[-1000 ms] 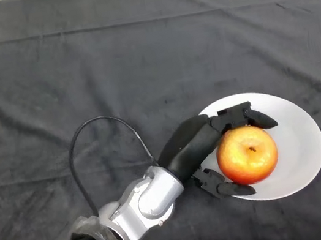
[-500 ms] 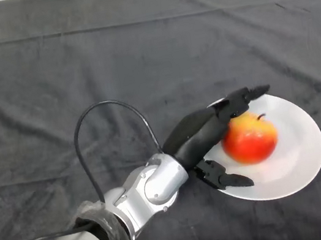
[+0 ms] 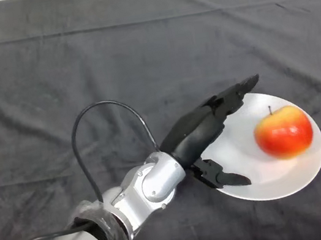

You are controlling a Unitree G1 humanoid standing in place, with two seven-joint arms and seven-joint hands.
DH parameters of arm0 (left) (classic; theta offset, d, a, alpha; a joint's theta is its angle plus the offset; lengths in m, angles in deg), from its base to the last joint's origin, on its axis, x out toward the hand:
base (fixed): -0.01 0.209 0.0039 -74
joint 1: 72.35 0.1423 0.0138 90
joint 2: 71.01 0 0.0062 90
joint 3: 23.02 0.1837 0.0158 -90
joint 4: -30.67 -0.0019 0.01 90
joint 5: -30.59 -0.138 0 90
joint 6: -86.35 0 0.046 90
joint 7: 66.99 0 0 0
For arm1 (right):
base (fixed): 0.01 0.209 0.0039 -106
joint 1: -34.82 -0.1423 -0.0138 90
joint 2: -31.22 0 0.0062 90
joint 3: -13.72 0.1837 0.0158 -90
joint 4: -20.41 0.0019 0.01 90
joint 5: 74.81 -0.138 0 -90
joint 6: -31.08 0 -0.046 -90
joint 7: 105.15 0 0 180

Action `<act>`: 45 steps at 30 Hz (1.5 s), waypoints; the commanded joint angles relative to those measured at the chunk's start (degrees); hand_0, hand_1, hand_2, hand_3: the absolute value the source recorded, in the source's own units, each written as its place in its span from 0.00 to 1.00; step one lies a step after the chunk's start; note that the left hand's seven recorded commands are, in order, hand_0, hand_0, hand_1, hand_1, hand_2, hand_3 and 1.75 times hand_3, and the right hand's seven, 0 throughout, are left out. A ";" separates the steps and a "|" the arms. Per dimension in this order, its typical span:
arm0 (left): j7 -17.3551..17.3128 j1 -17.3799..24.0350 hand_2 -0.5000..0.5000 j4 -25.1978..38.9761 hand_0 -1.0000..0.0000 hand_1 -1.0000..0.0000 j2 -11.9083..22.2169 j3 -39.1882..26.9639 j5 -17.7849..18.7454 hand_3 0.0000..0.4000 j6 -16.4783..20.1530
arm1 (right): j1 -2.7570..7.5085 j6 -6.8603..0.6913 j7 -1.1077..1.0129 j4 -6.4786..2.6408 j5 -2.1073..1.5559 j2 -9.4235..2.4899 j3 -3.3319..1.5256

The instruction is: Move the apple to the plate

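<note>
A red and yellow apple [image 3: 283,132] rests on the right side of the white plate [image 3: 249,166], stem up. My left hand [image 3: 203,130] hovers over the plate's left rim, open, with its fingers [image 3: 239,90] stretched toward the upper right and its thumb [image 3: 223,176] pointing right over the plate's near edge. A gap of bare plate separates the hand from the apple.
The dark cloth [image 3: 76,66] covers the whole table, with creases across the back and the left. My silver-grey forearm [image 3: 142,191] comes in from the lower left.
The hand has let go of the apple, which has rolled to the plate's right side. The fingers have straightened and the hand has drawn back a little to the left.
</note>
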 commanded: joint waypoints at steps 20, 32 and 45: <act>-7.87 9.49 0.50 -6.69 1.00 1.00 13.11 -21.95 11.45 0.00 -5.77 | 4.36 -0.44 -0.52 -3.04 1.35 -2.99 -1.73; -11.06 13.40 0.50 -8.68 1.00 1.00 18.08 -36.23 21.05 0.00 0.00 | 4.41 -0.48 -0.53 -2.95 1.33 -2.99 -1.72; -12.28 14.86 0.50 -9.75 1.00 1.00 22.02 -48.55 27.58 0.00 7.18 | 4.46 -0.53 -0.54 -2.84 1.30 -2.99 -1.71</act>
